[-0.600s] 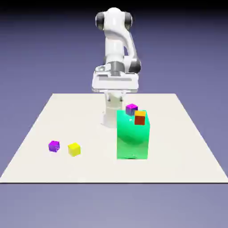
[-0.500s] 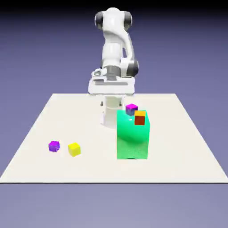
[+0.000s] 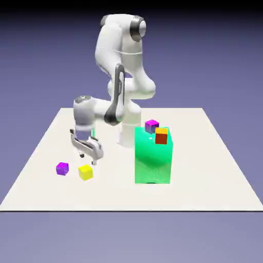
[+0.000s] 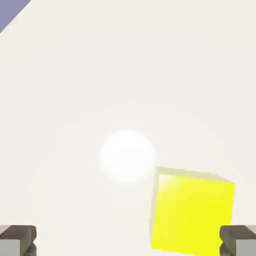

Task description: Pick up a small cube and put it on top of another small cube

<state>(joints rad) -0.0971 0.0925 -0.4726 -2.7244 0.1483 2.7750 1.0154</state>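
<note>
With the open, empty two-finger claw (image 3: 88, 158) above the white bench (image 3: 195, 180), centre it over the small plain yellow cube (image 3: 86, 172) lying there, now nearer one fingertip, before lowering straight down.

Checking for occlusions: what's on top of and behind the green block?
On top of the green block: a magenta-purple cube and an orange-topped red cube. Behind it: hidden by the block.

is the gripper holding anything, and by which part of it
Nothing is held: the gripper is open, its tips above the table, the yellow cube not gripped.
</note>
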